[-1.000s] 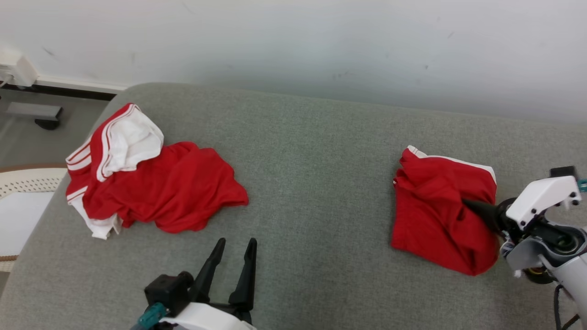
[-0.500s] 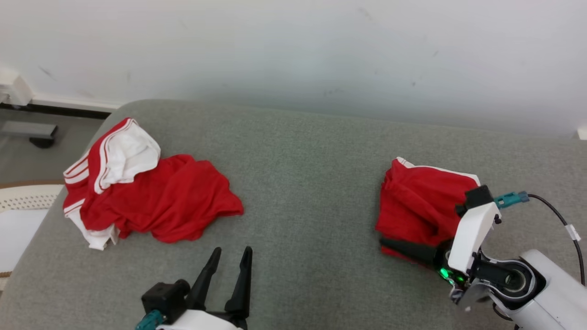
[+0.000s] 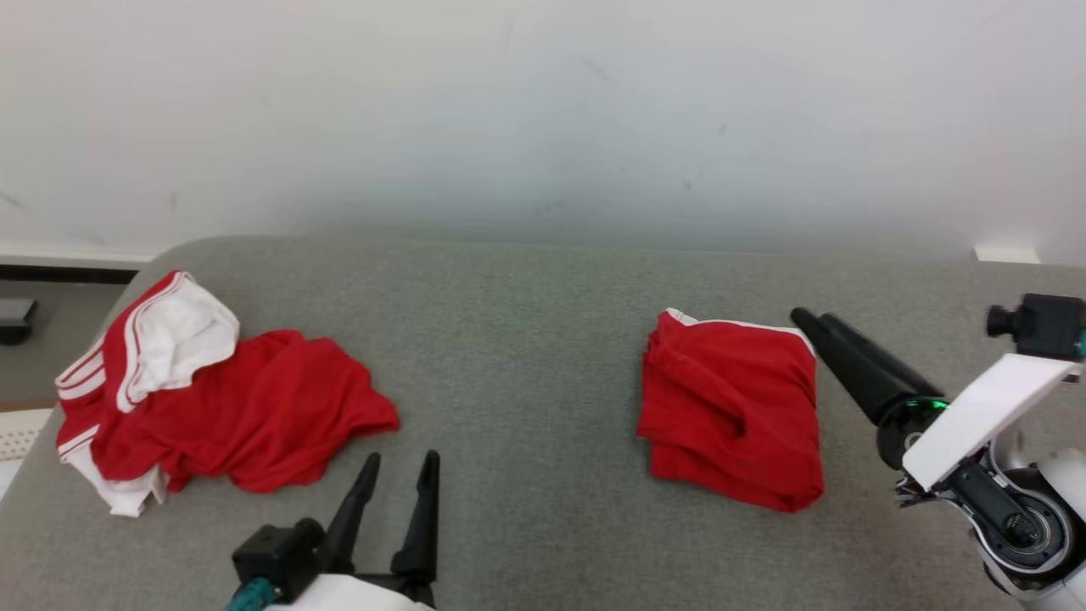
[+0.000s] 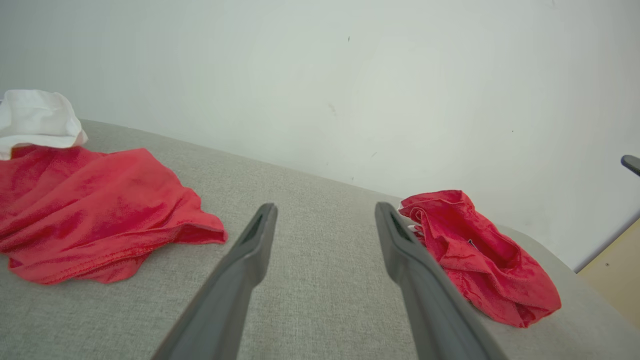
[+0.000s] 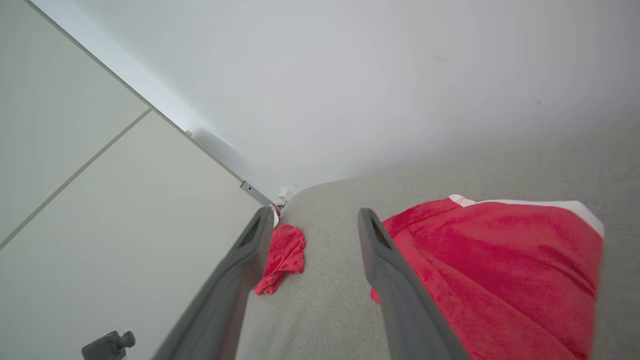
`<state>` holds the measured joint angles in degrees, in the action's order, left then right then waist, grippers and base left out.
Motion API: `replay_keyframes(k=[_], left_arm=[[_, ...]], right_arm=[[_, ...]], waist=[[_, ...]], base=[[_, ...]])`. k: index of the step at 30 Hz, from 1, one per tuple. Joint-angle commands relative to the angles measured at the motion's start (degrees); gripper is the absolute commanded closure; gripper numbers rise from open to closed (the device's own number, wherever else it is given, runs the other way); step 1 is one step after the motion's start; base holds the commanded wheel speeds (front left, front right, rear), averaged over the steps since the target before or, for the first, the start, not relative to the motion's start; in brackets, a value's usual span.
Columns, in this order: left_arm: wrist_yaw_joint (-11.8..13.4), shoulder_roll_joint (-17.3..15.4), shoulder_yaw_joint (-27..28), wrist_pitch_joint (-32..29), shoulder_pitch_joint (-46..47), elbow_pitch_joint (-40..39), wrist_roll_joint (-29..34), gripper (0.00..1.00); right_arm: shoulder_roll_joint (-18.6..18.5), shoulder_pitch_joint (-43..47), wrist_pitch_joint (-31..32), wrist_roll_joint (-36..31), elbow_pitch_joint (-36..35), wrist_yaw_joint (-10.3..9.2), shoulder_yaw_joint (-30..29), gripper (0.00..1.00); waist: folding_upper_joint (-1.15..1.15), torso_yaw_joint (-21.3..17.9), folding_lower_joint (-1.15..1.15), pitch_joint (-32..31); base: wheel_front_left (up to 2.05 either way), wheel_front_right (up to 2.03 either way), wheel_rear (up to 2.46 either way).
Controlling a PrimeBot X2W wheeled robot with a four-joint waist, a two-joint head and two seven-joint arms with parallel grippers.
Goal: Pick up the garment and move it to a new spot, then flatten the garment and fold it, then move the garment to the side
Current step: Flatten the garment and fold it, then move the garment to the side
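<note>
The folded red garment [image 3: 734, 412] with a white trim lies on the right part of the grey cushion [image 3: 526, 339]; it also appears in the left wrist view [image 4: 480, 255] and the right wrist view [image 5: 495, 260]. My right gripper [image 3: 812, 319] hangs just beyond its far right corner, open, with nothing between its fingers [image 5: 315, 214]. My left gripper [image 3: 402, 458] stands open over bare cushion near the front edge [image 4: 326, 206], apart from both cloths. A crumpled red and white garment [image 3: 212, 399] lies at the left end [image 4: 90, 205].
A pale wall [image 3: 543, 110] runs right behind the cushion. The cushion's left end drops to the floor [image 3: 34, 339]. Bare grey fabric lies between the two garments.
The head camera has tilted up. My right gripper has opened, let go of the folded garment and drawn back to its right. The left gripper has stayed put.
</note>
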<state>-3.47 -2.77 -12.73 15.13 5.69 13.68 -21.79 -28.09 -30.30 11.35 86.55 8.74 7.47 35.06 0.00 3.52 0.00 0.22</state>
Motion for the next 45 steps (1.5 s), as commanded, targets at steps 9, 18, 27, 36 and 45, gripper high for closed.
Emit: replay_keyframes(k=[9,18,27,36,45], left_arm=[[-0.22,-0.23,4.8,0.0,0.76,-1.8,2.87,0.0],[-0.2,-0.23,7.62,0.0,-0.15,-2.39,4.75,0.0],[0.19,-0.23,8.31,0.0,-0.81,-2.8,5.24,0.0],[0.42,-0.23,7.82,0.0,-0.94,-3.27,5.4,0.0],[0.01,-0.23,5.93,0.0,0.75,-3.28,5.06,0.0]], right_arm=[[-1.24,3.66,-20.7,-22.65,3.97,0.03,-1.9,0.0],[5.54,11.53,-26.5,-43.04,7.0,0.03,-13.1,0.0],[15.96,23.49,-26.54,-54.99,4.92,0.03,-23.67,0.0],[16.71,21.15,-26.56,-56.41,7.57,0.03,-22.26,0.0],[17.36,9.29,-21.17,-54.08,17.82,0.03,-21.04,0.0]], waist=[[0.0,-4.15,0.0,-0.56],[0.0,-6.16,0.0,-0.37],[0.0,-6.17,0.0,0.32],[0.0,-5.81,0.0,0.45],[0.0,-3.17,0.0,3.0]], base=[[0.0,0.0,0.0],[0.0,0.0,0.0],[0.0,0.0,0.0],[0.0,0.0,0.0],[0.0,0.0,0.0]])
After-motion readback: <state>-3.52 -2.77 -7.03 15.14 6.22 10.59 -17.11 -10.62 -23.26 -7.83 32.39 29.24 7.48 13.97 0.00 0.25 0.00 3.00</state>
